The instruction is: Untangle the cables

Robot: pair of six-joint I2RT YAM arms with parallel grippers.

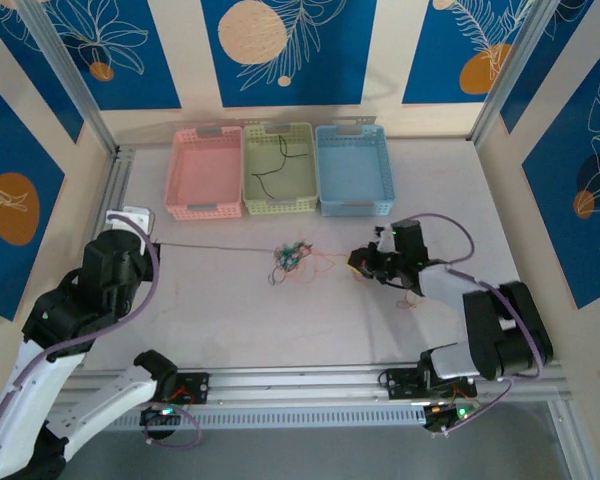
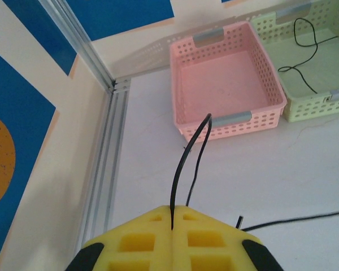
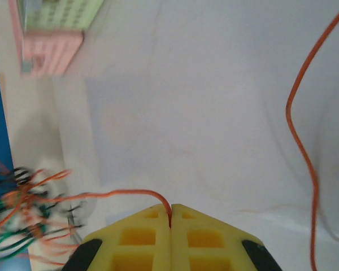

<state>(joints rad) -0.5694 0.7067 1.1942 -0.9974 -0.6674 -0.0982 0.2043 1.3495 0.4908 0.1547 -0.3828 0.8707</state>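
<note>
Knotted cables (image 1: pixel 292 256) between end effectors
The left end effector (image 2: pixel 173 212) clenches a black strand (image 2: pixel 175 169), the right end effector (image 3: pixel 170 213) an orange strand (image 3: pixel 130 192); seemingly light, limp, so grip near ends.

cables (image 1: pixel 292 257): black, green, orange-red | pink basket (image 1: pixel 206 172) | pale-green basket (image 1: pixel 278 168) | light-blue basket (image 1: pixel 353 168) | bench (image 1: pixel 230 310): off-white | wall panels (image 1: pixel 320 60): blue on cream, white leaf outlines, orange discs | frame rails (image 1: pixel 300 378): silver | left pincer (image 2: pixel 173 209), right pincer (image 3: pixel 170 208): yellow pads, black edges
</note>
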